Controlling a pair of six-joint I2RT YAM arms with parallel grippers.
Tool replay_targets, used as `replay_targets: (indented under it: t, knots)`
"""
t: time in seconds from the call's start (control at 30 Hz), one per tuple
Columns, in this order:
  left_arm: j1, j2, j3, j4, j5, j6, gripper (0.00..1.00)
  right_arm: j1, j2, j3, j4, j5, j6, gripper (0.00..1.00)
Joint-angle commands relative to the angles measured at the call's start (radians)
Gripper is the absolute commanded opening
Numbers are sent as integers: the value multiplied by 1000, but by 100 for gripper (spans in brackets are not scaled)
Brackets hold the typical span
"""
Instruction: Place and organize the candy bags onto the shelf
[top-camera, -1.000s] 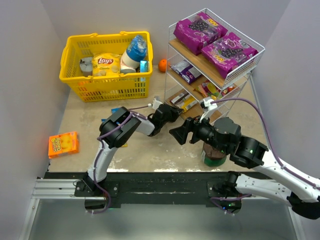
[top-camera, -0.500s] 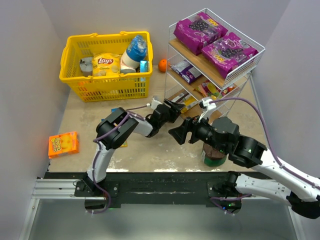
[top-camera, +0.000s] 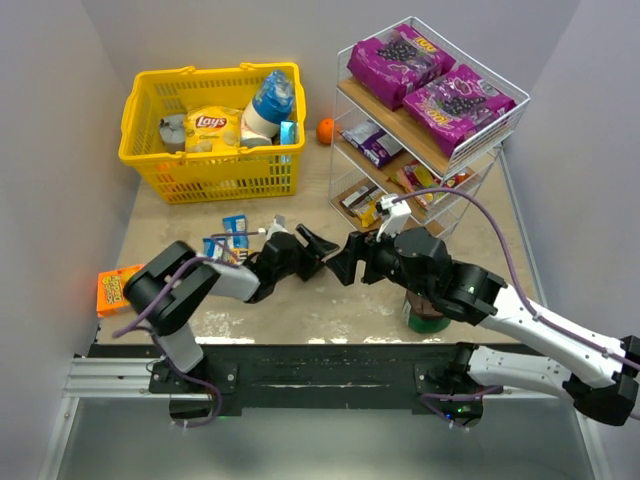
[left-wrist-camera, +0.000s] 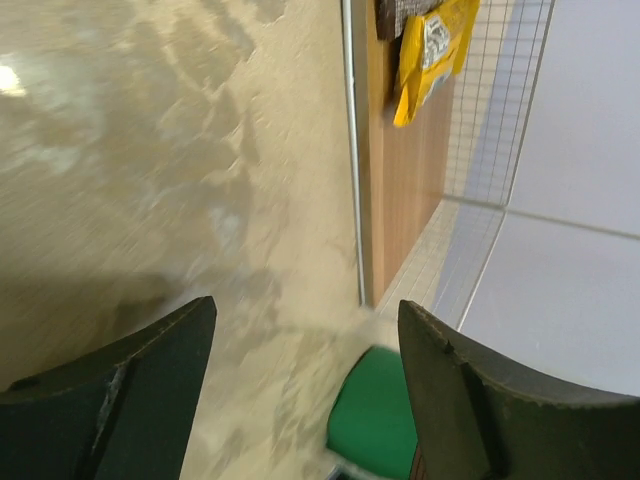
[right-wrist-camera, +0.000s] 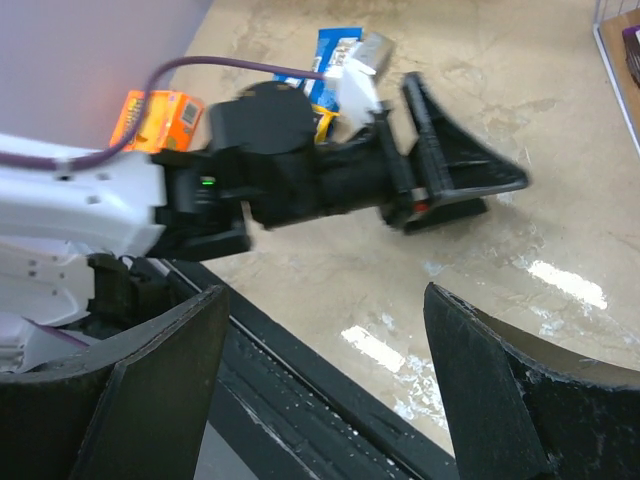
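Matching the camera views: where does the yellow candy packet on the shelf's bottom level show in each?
Top external: yellow packet on the shelf's bottom level, right of centre.
Left wrist: at the top edge, on the wooden board.
Right wrist: not in view.
Shared landmark: the shelf's bottom wooden board.

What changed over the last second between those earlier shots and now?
The left gripper opened at the bottom tier of the shelf, then pulled back toward the near left, holding nothing. The right gripper edged slightly left, staying open. The candy bags on the shelf, the basket and the orange box stayed put.
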Motion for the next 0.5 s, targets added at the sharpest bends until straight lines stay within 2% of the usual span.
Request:
replay_targets:
  t: [0.0, 0.07, 0.13, 0.17, 0.27, 0.3, 0.33, 0.47]
  knots:
    - [29, -236, -90, -166, 73, 155, 79, 1, 68, 66, 62, 7, 3, 83]
    - [30, -357, -122, -276, 44, 214, 79, 1, 108, 79, 71, -5, 2, 83]
    - [34, -448, -151, -431, -41, 254, 79, 1, 182, 99, 92, -7, 0, 83]
    - [41, -546, -178, -481, -109, 267, 79, 1, 211, 107, 97, -5, 3, 82]
    - [58, -737, -212, -723, -258, 280, 80, -2, 304, 141, 108, 122, 42, 82]
    - [66, -779, -215, -859, -279, 272, 80, -3, 355, 151, 129, 151, 28, 82]
    - [76, -819, -220, -913, -289, 266, 80, -3, 386, 183, 138, 170, 17, 82]
    - [87, -1017, -248, -1130, -360, 226, 80, -8, 588, 308, 171, 99, -30, 82]
